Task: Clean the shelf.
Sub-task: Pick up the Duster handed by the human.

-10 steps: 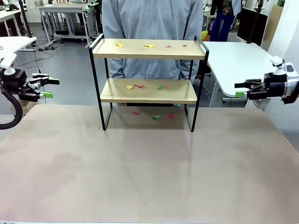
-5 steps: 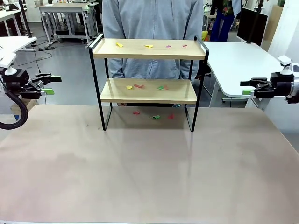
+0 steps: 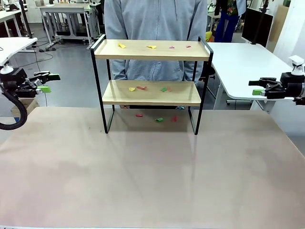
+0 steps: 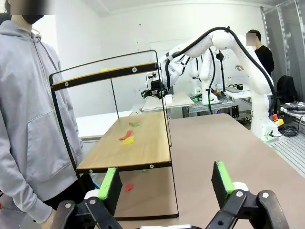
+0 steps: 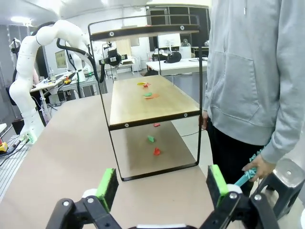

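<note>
The shelf point(image 3: 151, 50) stands at the table's far middle, two light wooden boards in a black frame. Small coloured scraps lie on its top board point(image 3: 151, 46), its lower board point(image 3: 141, 88) and the table beneath it point(image 3: 159, 119). My left gripper point(image 3: 49, 82) hangs open at the far left, level with the lower board and well clear of the shelf. My right gripper point(image 3: 259, 87) is open at the far right, also apart from it. The left wrist view shows the shelf point(image 4: 127, 143) end-on beyond the open fingers point(image 4: 167, 183). In the right wrist view the shelf point(image 5: 147, 102) lies ahead of the open fingers point(image 5: 162, 183).
A person in a grey hoodie point(image 3: 155, 28) stands right behind the shelf, holding a teal object in one hand point(image 5: 252, 171). A white table point(image 3: 248, 62) sits at the back right, another point(image 3: 14, 45) at the far left. The brown tabletop point(image 3: 152, 176) spreads wide in front of the shelf.
Both arms have moved slightly up, the right gripper also outward toward the right edge. Both stayed open. The shelf and scraps are unmoved.
</note>
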You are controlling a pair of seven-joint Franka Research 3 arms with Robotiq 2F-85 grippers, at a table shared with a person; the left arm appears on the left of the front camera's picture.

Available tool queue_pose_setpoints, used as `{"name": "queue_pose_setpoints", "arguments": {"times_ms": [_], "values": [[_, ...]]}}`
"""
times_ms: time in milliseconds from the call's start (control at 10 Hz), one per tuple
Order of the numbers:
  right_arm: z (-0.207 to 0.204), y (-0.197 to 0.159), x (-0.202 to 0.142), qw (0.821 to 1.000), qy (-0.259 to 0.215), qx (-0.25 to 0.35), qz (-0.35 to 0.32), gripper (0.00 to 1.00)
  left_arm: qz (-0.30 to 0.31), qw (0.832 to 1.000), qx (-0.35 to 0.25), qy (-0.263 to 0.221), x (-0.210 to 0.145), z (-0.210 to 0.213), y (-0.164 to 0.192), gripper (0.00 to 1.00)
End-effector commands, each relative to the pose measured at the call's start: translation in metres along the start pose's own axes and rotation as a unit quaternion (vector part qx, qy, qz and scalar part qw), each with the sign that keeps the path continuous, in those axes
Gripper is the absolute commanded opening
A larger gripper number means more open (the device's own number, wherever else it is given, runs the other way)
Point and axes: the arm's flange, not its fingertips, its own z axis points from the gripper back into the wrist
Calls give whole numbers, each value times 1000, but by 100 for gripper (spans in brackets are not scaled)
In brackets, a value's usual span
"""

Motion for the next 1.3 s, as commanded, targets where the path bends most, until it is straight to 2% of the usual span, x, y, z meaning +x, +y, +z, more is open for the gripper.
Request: {"name": "queue_pose_setpoints", "arguments": {"times_ms": [0, 300, 400, 1200], "values": [[1, 0, 6, 1000, -15, 4, 19, 100, 7, 1000, 2, -19, 5, 0, 5, 100], [3, 1, 6, 1000, -16, 5, 18, 100, 27, 999, -1, -21, 6, -7, 4, 100], [3, 0, 4, 1000, -4, 3, 4, 100, 8, 1000, -2, -3, 1, -1, 0, 100], [3, 0, 4, 1000, -4, 3, 4, 100, 8, 1000, -2, -3, 1, -1, 0, 100]]}}
